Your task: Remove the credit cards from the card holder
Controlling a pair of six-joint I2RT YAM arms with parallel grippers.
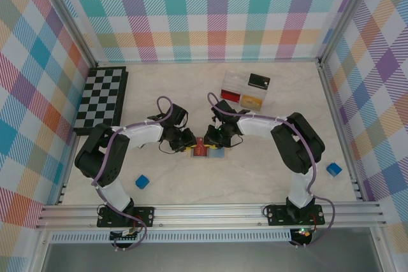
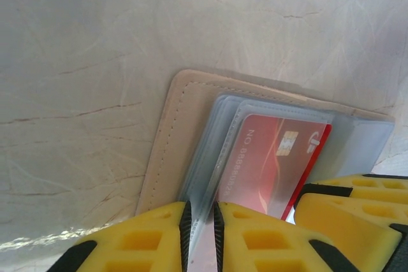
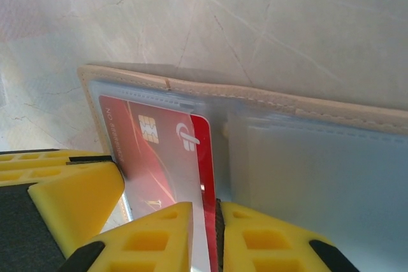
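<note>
Starting nearest the arm bases, two blue cubes point(image 1: 141, 181) sat one at lower left, the other cube point(image 1: 333, 169) at lower right. At frame centre lay one open card holder point(image 1: 205, 151), with one red card point(image 3: 159, 157) showing in its clear sleeve. The left gripper point(image 2: 201, 218) was closing on a clear sleeve of the holder. The right gripper point(image 3: 205, 221) was slightly open at the red card's edge. Farther back, one checkerboard point(image 1: 102, 99) lay upper left, and one clear compartment box point(image 1: 245, 92) held red, yellow and dark pieces.
</note>
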